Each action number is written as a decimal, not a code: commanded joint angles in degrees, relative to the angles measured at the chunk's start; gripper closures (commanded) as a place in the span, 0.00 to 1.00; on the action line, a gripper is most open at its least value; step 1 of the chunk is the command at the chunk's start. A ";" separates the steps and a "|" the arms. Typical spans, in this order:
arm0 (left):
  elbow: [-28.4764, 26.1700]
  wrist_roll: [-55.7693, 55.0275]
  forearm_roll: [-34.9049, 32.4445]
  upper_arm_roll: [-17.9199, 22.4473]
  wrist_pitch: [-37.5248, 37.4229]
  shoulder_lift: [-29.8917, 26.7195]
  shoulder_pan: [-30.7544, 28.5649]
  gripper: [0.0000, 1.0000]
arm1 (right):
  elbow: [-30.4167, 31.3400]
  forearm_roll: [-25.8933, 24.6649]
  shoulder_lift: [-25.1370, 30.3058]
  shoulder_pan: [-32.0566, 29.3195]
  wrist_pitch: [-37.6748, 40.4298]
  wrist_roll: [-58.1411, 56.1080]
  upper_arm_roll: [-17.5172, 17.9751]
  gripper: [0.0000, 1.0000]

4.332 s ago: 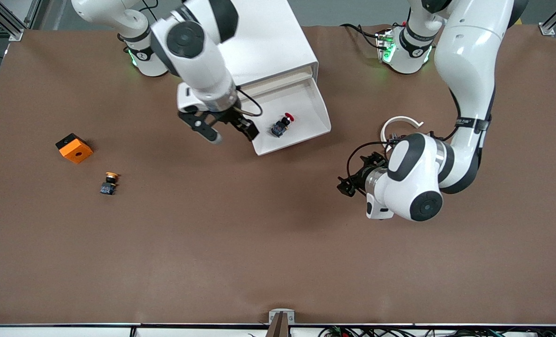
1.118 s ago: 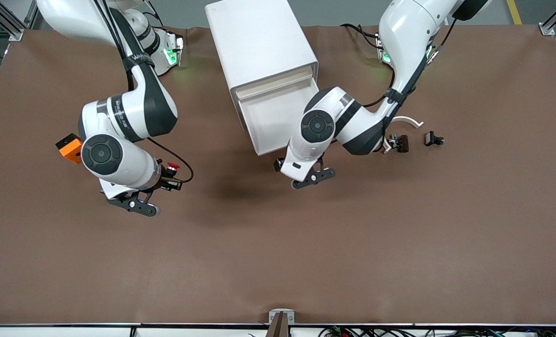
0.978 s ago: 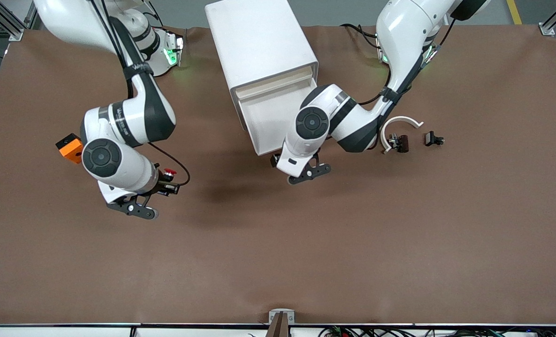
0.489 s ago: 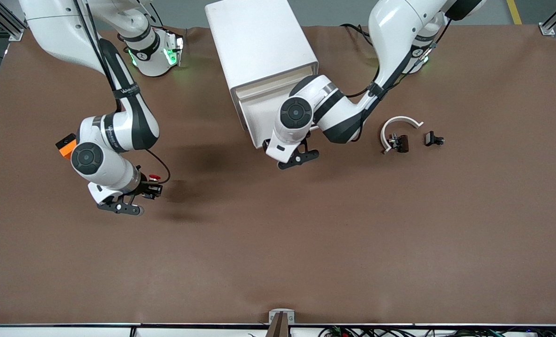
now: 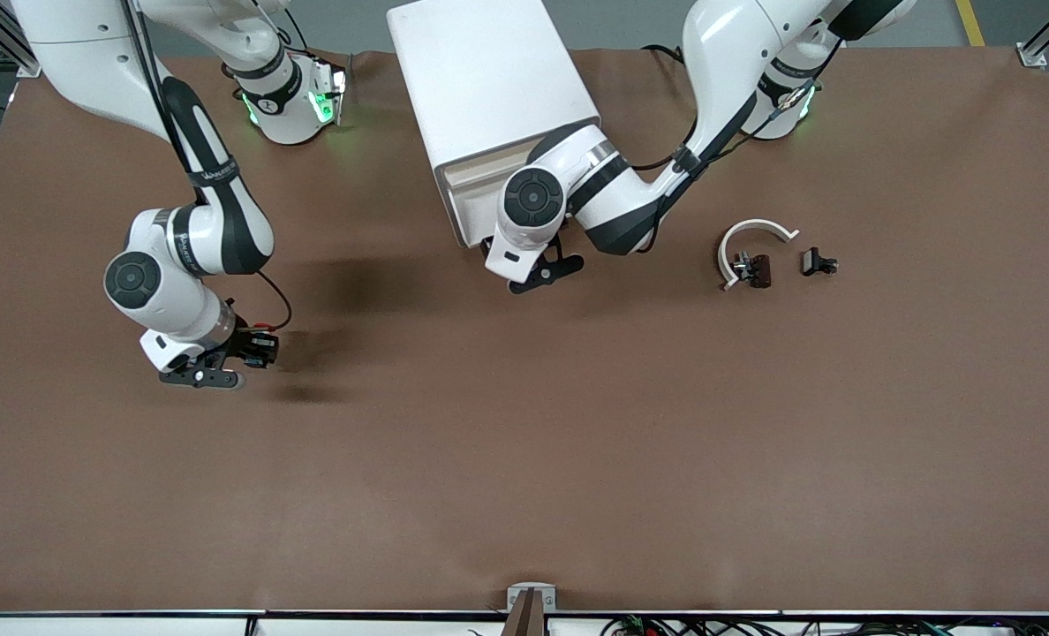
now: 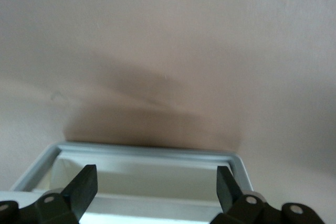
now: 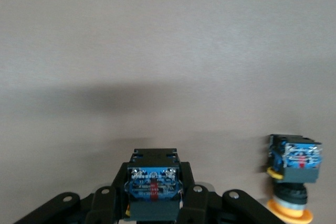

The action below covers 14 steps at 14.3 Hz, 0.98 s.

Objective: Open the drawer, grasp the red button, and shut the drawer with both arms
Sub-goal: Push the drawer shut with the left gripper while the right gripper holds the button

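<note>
My right gripper [image 5: 240, 355] is shut on the button [image 5: 262, 343], low over the brown table toward the right arm's end. In the right wrist view the button's blue-black body [image 7: 154, 187] sits clamped between the black fingers [image 7: 194, 198]; its red cap is hidden. My left gripper [image 5: 533, 265] is open at the front of the white drawer [image 5: 464, 196], which sticks a short way out of the white cabinet [image 5: 489, 79]. In the left wrist view the drawer's rim [image 6: 152, 153] lies between the spread fingers [image 6: 84, 187] with nothing gripped.
A like button with a yellow-orange cap [image 7: 291, 179] lies on the table close beside the held one; the right arm hides it in the front view. A white curved piece [image 5: 754, 231] and two small dark parts [image 5: 758, 269] [image 5: 818, 261] lie toward the left arm's end.
The left arm has pushed the drawer most of the way into the cabinet. The right gripper has carried the button from the drawer toward the right arm's end and lower.
</note>
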State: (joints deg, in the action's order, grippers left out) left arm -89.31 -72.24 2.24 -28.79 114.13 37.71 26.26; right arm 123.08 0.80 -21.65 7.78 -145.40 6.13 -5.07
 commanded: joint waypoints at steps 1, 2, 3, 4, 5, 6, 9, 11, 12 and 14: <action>0.19 -2.20 2.93 -1.44 -0.66 0.44 -0.24 0.00 | 3.39 -0.98 1.79 -2.86 -2.43 -1.30 1.20 1.00; 0.19 -2.90 4.07 -1.88 -0.66 0.87 -0.24 0.00 | 3.39 -0.98 1.61 -3.82 -2.43 -1.30 1.20 1.00; 0.19 -2.99 4.96 -2.06 -0.75 1.14 -0.24 0.00 | 3.31 -0.63 1.35 -4.35 -2.52 -1.30 1.29 1.00; 0.10 -2.99 6.10 -2.06 -0.75 1.23 -0.24 0.00 | 3.22 -0.11 1.00 -4.53 -2.61 -1.12 1.29 1.00; 0.01 -2.99 7.24 -2.15 -0.83 1.23 -0.24 0.00 | 3.22 0.68 0.56 -4.88 -2.61 -1.04 1.29 1.00; 0.10 -2.99 8.29 -2.15 -1.36 1.58 -0.24 0.00 | 3.22 2.34 0.30 -4.97 -2.61 -1.03 1.29 1.00; 0.10 -2.99 12.69 -2.85 -2.94 2.37 -0.24 0.00 | 2.43 3.76 -1.28 -5.15 -2.70 -1.04 1.29 1.00; 0.19 -2.99 12.70 -2.85 -3.56 2.37 -0.24 0.00 | 1.73 6.13 -2.60 -5.06 -2.70 -1.12 1.29 1.00; 0.45 -3.08 12.09 -2.76 -3.56 2.28 -0.33 0.00 | 1.46 6.57 -2.87 -4.89 -2.61 -1.12 1.29 1.00; 0.89 -2.99 10.51 -2.32 -3.56 1.85 -1.29 0.00 | 0.50 6.58 -3.92 -5.23 -2.61 -1.12 1.29 1.00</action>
State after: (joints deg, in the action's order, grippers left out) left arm -89.19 -74.38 13.73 -31.04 111.58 40.05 26.04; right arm 124.92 6.18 -24.51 3.85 -147.84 5.24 -4.78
